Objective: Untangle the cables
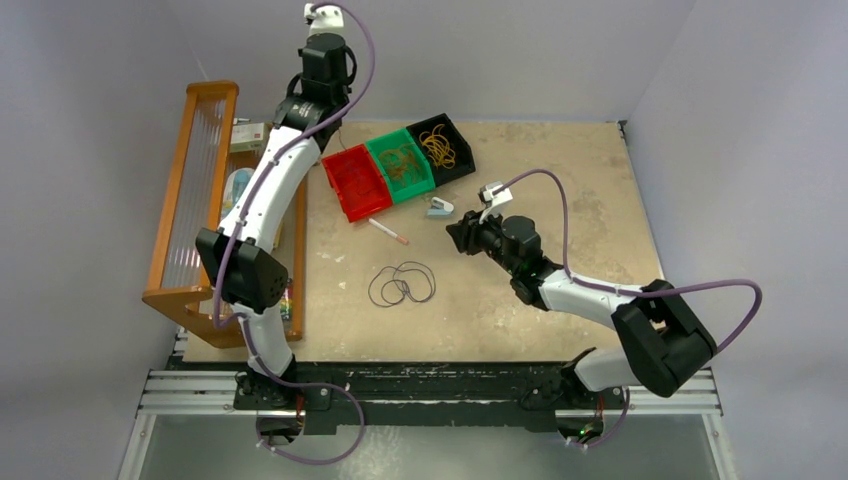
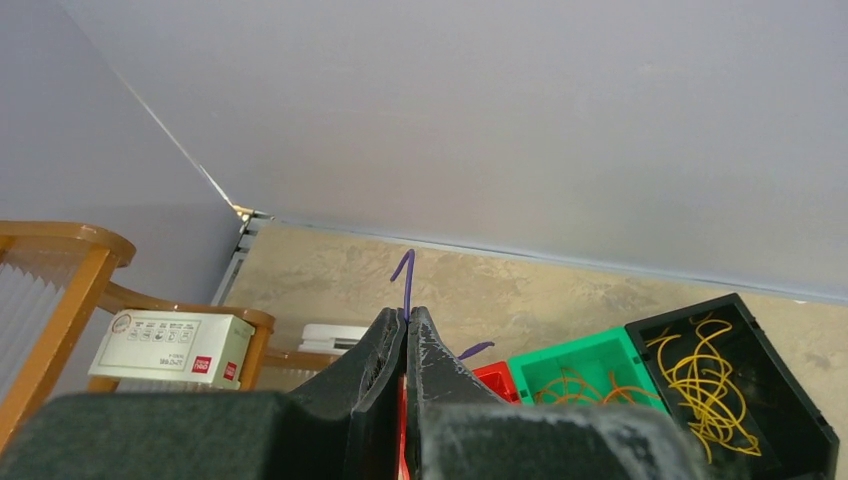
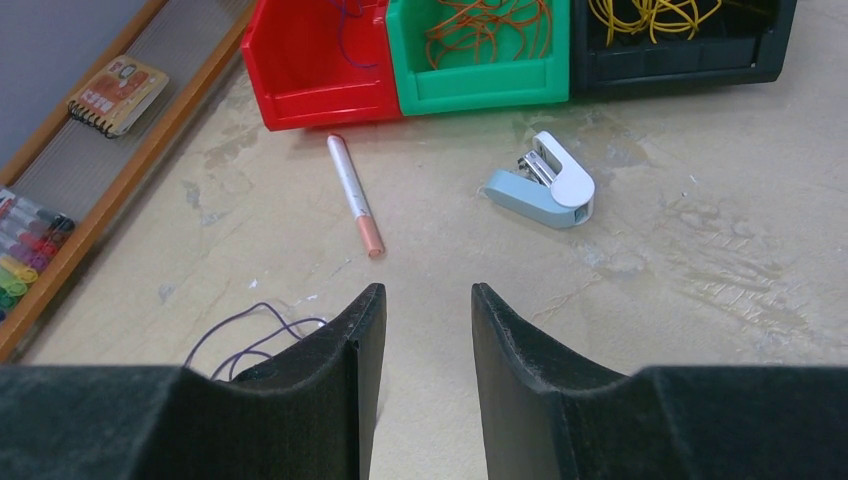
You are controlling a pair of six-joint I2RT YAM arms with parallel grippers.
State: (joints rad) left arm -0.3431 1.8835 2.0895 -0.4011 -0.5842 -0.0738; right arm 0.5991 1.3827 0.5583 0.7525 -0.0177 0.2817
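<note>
A loop of thin dark purple cables (image 1: 402, 283) lies on the table in front of the bins, and it also shows at the lower left as the cables (image 3: 250, 325) in the right wrist view. My left gripper (image 2: 407, 315) is shut on a thin purple cable (image 2: 405, 275) whose end sticks up past the fingertips. It hangs high above the red bin (image 2: 490, 378). From overhead the left gripper (image 1: 326, 62) is raised at the back. My right gripper (image 3: 428, 292) is open with nothing between its fingers, low over bare table to the right of the loops; overhead, the right gripper (image 1: 458, 235).
The red bin (image 1: 356, 181), a green bin (image 1: 400, 164) with orange cables and a black bin (image 1: 441, 147) with yellow cables stand at the back. A stapler (image 1: 440, 207) and a marker pen (image 1: 388, 232) lie before them. A wooden rack (image 1: 190, 200) lines the left edge.
</note>
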